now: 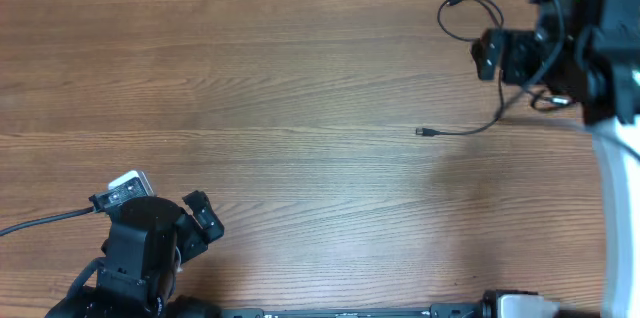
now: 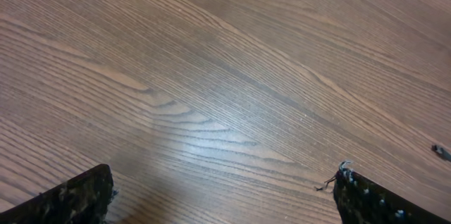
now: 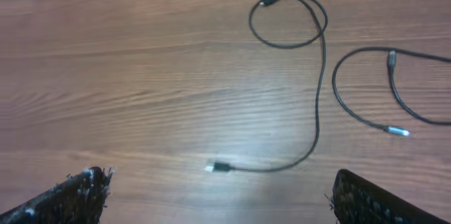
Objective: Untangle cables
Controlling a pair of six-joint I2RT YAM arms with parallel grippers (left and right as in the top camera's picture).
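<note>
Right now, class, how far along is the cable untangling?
Done: the looped cable lies apart from the second cable. In hand: nothing; the left gripper and right gripper are open and empty. Left: the second cable seems to cross another strand near its plug.

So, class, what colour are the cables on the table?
The cables are black, clearest in the right wrist view.

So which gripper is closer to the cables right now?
Right. The right gripper hangs open over the cables at the table's far right; the left gripper sits open at the near left, well away from them.
</note>
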